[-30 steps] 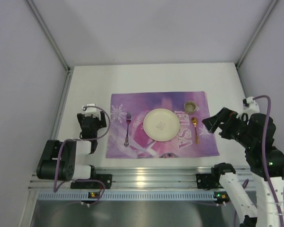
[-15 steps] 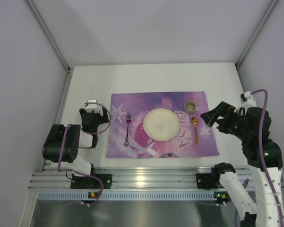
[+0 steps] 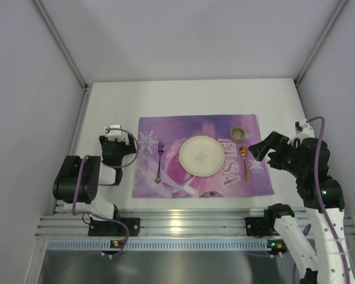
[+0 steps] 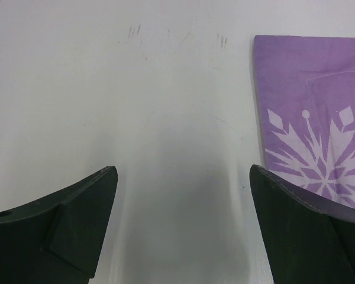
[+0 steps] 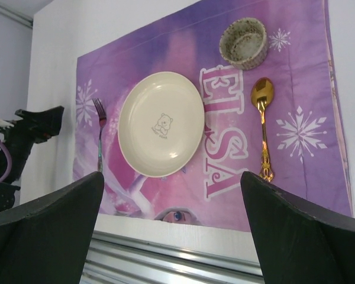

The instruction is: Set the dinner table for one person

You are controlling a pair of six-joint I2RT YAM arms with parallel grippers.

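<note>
Dinner table (image 3: pixel 183 94) bears placemat (image 3: pixel 177 127), plate (image 3: pixel 202 155), fork (image 3: pixel 160 161), spoon (image 3: pixel 244 161), bowl (image 3: pixel 238 132); left and right jaws spread, empty.

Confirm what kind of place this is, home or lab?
Likely a lab cell, not a home: bare white table boxed in by blank wall panels, an aluminium rail along its near edge, one staged placemat setting.

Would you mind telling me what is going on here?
A place for one is being set. On the white tabletop, a purple ELSA snowflake placemat carries a cream round plate, a metal fork to its left, a gold spoon to its right and a speckled bowl beyond the spoon. The left gripper sits low beside the placemat's left edge, the right gripper hangs by its right edge; both have open jaws and hold nothing.
</note>
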